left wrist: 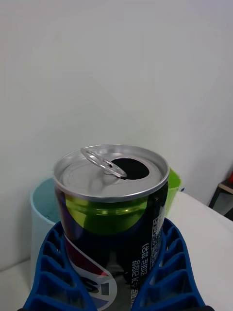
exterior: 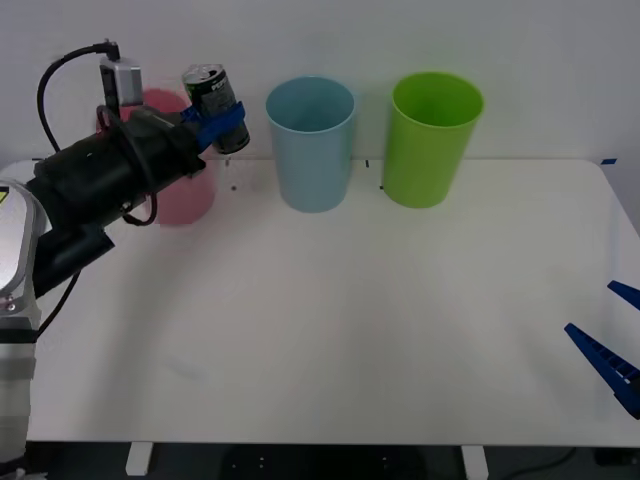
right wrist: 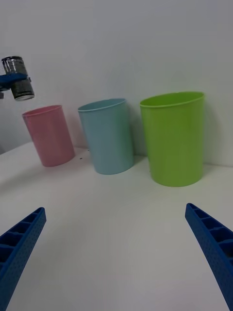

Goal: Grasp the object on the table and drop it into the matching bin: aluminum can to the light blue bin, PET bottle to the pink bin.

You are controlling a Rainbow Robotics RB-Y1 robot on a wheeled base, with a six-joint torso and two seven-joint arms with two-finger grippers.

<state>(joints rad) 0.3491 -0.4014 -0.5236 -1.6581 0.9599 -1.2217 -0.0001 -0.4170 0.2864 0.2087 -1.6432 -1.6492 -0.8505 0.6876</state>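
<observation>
Left tool (exterior: 225,128) grips can (exterior: 208,90), seemingly above pink bin (exterior: 185,195), beside light blue bin (exterior: 311,143).

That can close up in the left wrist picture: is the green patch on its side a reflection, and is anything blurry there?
Left wrist view: the aluminum can, held between the left fingers, has a glossy side with a green patch, part of its printed design; the bins behind look soft. Front view: even light, faint shadows on the table.

One aluminum can (exterior: 209,88), three bins: pink bin (exterior: 185,195), light blue bin (exterior: 311,143), lime green bin (exterior: 434,138), two hands
</observation>
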